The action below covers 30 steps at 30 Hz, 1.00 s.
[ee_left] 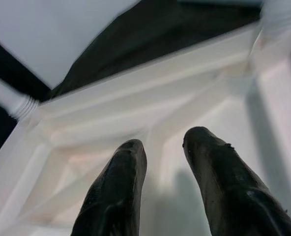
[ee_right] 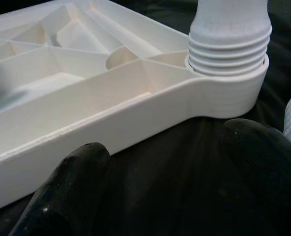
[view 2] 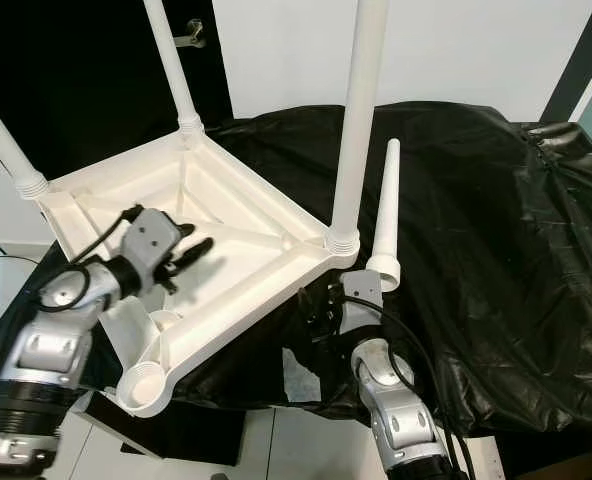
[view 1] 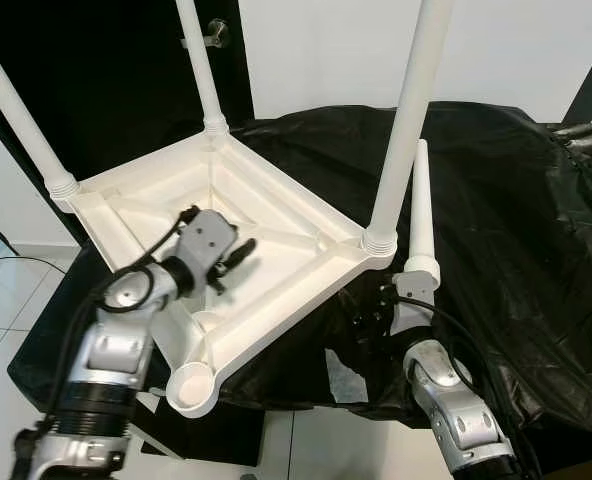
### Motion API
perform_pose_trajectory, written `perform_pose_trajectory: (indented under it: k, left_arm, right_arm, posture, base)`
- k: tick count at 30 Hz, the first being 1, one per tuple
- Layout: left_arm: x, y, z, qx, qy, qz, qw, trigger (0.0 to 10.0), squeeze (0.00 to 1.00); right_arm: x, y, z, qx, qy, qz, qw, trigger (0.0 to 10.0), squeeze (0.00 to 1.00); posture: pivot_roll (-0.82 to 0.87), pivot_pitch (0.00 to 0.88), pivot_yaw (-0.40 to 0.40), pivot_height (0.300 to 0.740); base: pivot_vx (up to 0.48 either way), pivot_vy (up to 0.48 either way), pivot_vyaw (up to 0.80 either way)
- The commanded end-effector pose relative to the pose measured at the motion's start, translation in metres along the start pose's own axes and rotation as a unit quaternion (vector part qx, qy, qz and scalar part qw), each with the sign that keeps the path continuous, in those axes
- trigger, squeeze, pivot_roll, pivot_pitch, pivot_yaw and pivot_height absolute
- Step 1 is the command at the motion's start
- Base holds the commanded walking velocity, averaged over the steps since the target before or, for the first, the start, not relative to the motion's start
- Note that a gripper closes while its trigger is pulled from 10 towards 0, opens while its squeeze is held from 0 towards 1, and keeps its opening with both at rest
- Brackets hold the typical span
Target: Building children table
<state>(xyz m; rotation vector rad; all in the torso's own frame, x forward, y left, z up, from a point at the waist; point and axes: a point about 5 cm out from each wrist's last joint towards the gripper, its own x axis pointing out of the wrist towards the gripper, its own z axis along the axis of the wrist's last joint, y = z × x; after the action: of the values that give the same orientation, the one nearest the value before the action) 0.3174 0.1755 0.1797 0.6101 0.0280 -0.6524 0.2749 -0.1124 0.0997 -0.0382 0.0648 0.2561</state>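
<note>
The upturned tabletop [view 1: 276, 215] lies on the sheet [view 1: 496, 200] that covers the counter, its near corner jutting past the counter's front edge on my left. Three legs stand up from its corners: the left leg [view 1: 16, 105], the far leg [view 1: 201, 65] and the right leg [view 1: 411, 110]. The near corner socket [view 1: 191, 385] holds nothing. My left claw [view 1: 238, 252] hangs over the tabletop's inside. A loose leg [view 1: 421, 215] lies just right of the right leg, above my right claw [ee_right: 155, 187], which sits beside that corner.
</note>
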Motion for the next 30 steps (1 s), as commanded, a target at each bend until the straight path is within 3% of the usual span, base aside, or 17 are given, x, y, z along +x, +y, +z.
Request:
perform_pose_trajectory:
  k: [1, 5, 7, 12, 14, 17, 25, 28, 30]
  left_arm:
    - [-0.006, 0.015, -0.009, 0.029, 0.036, 0.059, 0.997, 10.0, 0.00]
    - [-0.016, 0.024, -0.021, 0.065, 0.078, 0.058, 0.993, 10.0, 0.00]
    - [-0.027, 0.026, -0.030, 0.106, 0.114, 0.029, 0.987, 10.0, 0.00]
    - [-0.033, 0.026, -0.035, 0.119, 0.131, 0.009, 0.984, 10.0, 0.00]
    - [-0.046, 0.017, -0.041, 0.151, 0.157, -0.057, 0.974, 10.0, 0.00]
    - [-0.053, 0.010, -0.045, 0.165, 0.175, -0.096, 0.966, 10.0, 0.00]
    - [-0.058, 0.003, -0.056, 0.182, 0.212, -0.130, 0.951, 10.0, 0.00]
    - [-0.062, -0.007, -0.063, 0.205, 0.234, -0.177, 0.934, 10.0, 0.00]
    - [-0.063, -0.009, -0.064, 0.201, 0.238, -0.186, 0.932, 10.0, 0.00]
  right_arm:
    - [0.003, -0.001, -0.002, 0.006, 0.008, -0.006, 1.000, 10.0, 0.00]
    - [0.007, -0.004, -0.002, 0.003, 0.016, -0.017, 1.000, 10.0, 0.00]
    - [0.013, -0.008, -0.001, -0.007, 0.021, -0.025, 0.999, 10.0, 0.00]
    - [0.016, -0.010, -0.001, -0.005, 0.028, -0.031, 0.999, 10.0, 0.00]
    - [0.021, -0.015, -0.003, 0.000, 0.048, -0.037, 0.998, 10.0, 0.00]
    - [0.024, -0.017, -0.004, 0.004, 0.061, -0.038, 0.997, 10.0, 0.00]
    - [0.031, -0.016, -0.004, 0.004, 0.070, -0.034, 0.997, 10.0, 0.00]
    - [0.037, -0.016, -0.003, -0.006, 0.073, -0.026, 0.997, 10.0, 0.00]
    - [0.038, -0.016, -0.003, -0.009, 0.074, -0.025, 0.997, 10.0, 0.00]
  posture:
    - [0.01, 0.000, 0.025, 0.740]
    - [0.01, 0.000, 0.023, 0.740]
    - [0.02, 0.000, 0.018, 0.740]
    - [0.02, 0.000, 0.016, 0.740]
    - [0.02, 0.000, 0.012, 0.740]
    - [0.03, 0.000, 0.015, 0.740]
    - [0.03, 0.000, 0.016, 0.740]
    - [0.03, 0.000, 0.016, 0.740]
    - [0.03, 0.000, 0.016, 0.740]
  base:
    - [0.000, 0.000, 0.00]
    - [0.000, 0.000, 0.00]
    - [0.000, 0.000, 0.00]
    - [0.000, 0.000, 0.00]
    - [0.000, 0.000, 0.00]
    - [0.000, 0.000, 0.00]
    - [0.000, 0.000, 0.00]
    - [0.000, 0.000, 0.00]
    - [0.000, 0.000, 0.00]
